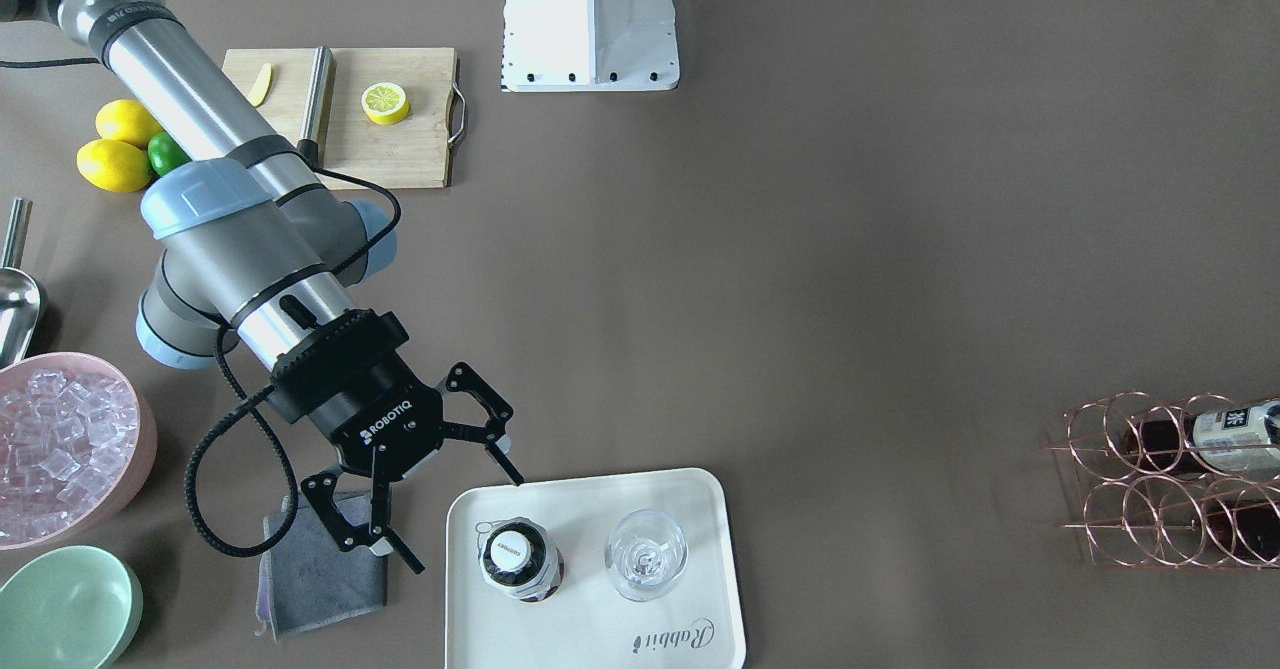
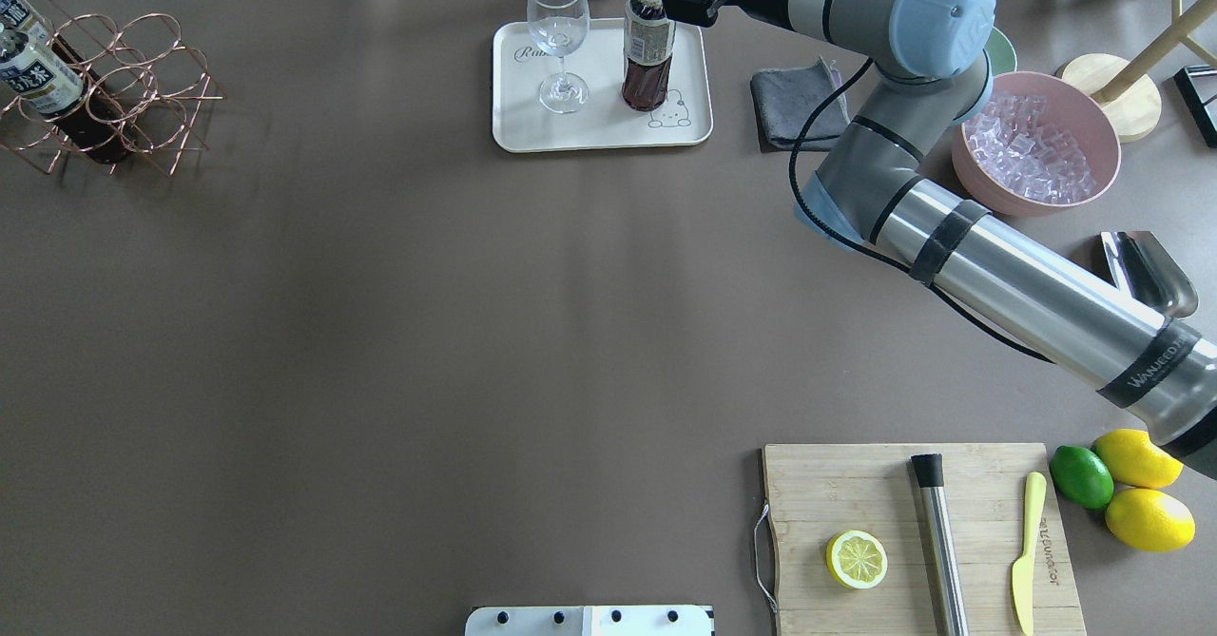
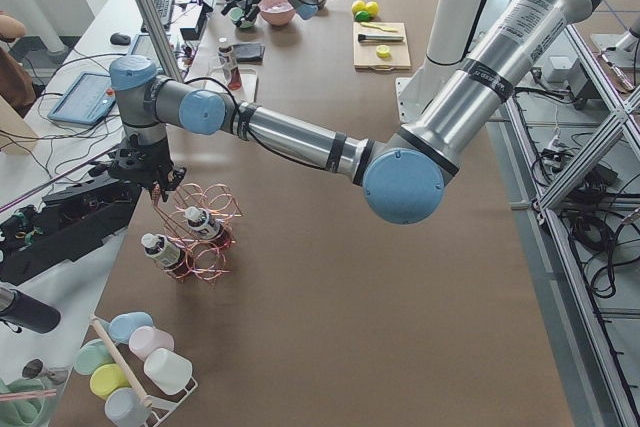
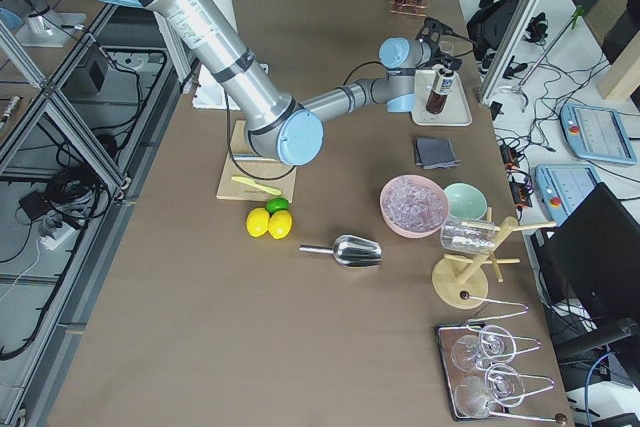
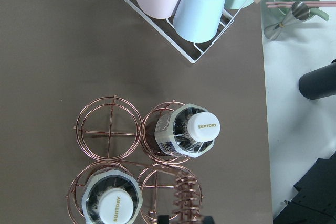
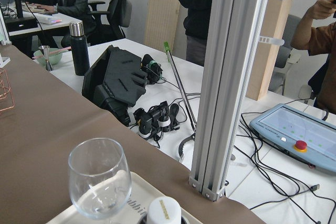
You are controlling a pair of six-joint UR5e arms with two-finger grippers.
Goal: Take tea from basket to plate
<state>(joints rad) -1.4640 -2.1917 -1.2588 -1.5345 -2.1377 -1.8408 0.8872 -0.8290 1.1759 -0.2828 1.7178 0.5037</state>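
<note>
find the tea standing upright in one ring of the basket, cap up, long axis vertical, not yet on the plate. see a second bottle of like kind in the ring diagonally next; cannot say surely which of the two to take, seeing black and white on both labels. take the left gripper as the nearer one by far: hangs right over the basket, looking straight down, with the tea's cap near the middle of the wrist view. see this claw only a little open. see the right gripper spread wide and holding nothing, at the plate's edge, just beside a beige-label bottle and near a wine glass, both standing on the plate. judge the next move as a straight descent over the cap, then a straight lift along the bottle's axis. mind the coiled handle just beside the tea's ring and the wire rims around it: little room for sideways motion inside the basket. expect open table between basket and plate for the carry. on the plate, look for the bare strip on the robot's side of glass and bottle; keep apart from the glass and from the right arm there.
</note>
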